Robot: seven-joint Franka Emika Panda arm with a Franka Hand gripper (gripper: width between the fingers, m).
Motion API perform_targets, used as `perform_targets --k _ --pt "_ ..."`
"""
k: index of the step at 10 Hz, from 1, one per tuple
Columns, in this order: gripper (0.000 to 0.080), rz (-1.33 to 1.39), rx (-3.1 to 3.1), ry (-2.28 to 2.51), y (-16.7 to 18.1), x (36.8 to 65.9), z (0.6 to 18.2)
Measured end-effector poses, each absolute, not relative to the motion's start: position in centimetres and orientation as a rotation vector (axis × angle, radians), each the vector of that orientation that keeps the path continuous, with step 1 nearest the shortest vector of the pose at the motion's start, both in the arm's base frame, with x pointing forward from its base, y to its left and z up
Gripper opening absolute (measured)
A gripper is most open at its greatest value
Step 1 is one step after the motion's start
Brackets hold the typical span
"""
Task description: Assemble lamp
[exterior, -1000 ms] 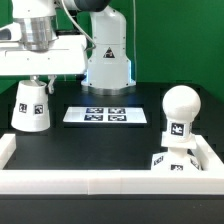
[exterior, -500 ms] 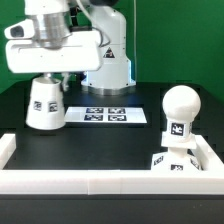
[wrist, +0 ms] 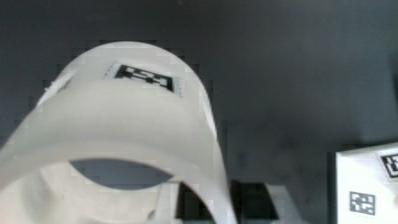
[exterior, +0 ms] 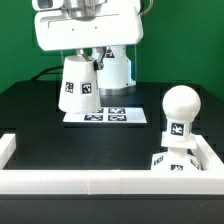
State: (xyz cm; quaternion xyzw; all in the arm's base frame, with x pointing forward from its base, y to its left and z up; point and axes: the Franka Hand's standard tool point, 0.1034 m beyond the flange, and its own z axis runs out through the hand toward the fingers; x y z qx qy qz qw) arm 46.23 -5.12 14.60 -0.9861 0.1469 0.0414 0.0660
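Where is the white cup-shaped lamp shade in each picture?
Exterior view: the shade hangs under the gripper, lifted off the table, above the marker board's end on the exterior view's left.
Wrist view: the shade fills most of the picture, its open mouth nearest the camera.
Shared landmark: the black-and-white square tag on the shade's side shows in both views.

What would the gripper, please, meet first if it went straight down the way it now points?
Carrying the shade, the gripper would probably bring it down onto the marker board or the black table beside it; depth is unclear.
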Motion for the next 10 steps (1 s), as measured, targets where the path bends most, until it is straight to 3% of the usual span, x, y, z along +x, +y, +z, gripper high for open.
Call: perform_targets --k 4,10 --pt "0.0047 0.137 -2.973 0.446 -5.0 45.9 14.4" --pt "0.0047 0.107 -2.919 0.530 3.1 51.3 20.9"
